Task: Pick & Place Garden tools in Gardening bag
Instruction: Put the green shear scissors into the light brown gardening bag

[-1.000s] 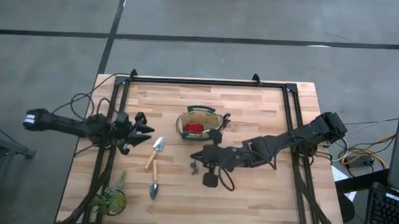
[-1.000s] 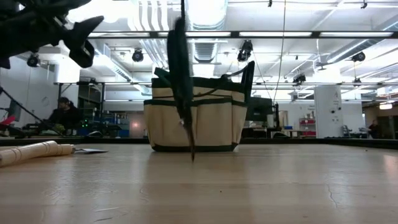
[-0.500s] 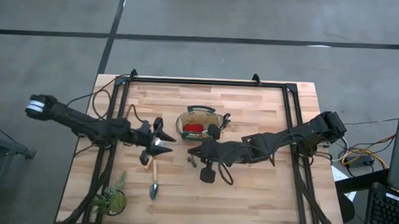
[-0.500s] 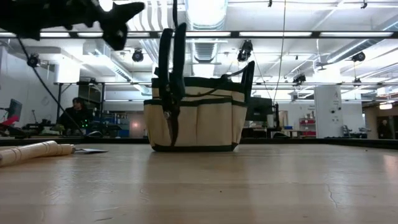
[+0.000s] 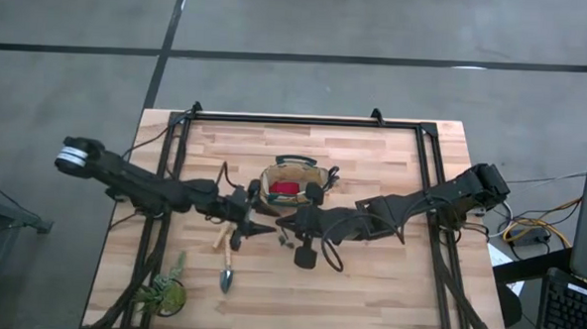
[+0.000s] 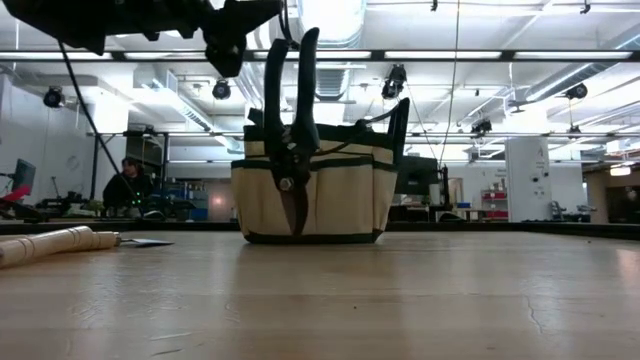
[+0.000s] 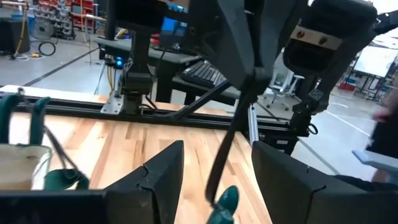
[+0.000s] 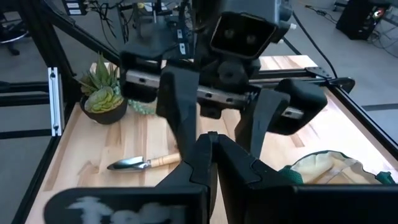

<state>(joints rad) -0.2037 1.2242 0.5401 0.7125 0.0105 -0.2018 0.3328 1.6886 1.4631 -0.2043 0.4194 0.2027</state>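
Lighting is even and bright overhead, from ceiling strip lights point(image 6: 330, 55) that flare white in the low view. Shadows on the worktop point(image 5: 373, 168) are soft and faint. The arms in the low view show as near-black silhouettes. Near parts in both wrist views are blurred; the person point(image 7: 388, 118) at the left wrist view's edge is smeared.

Left gripper point(image 5: 254, 228) now farther inboard over the trowels, beside right-held pruning shears point(image 6: 291, 130)
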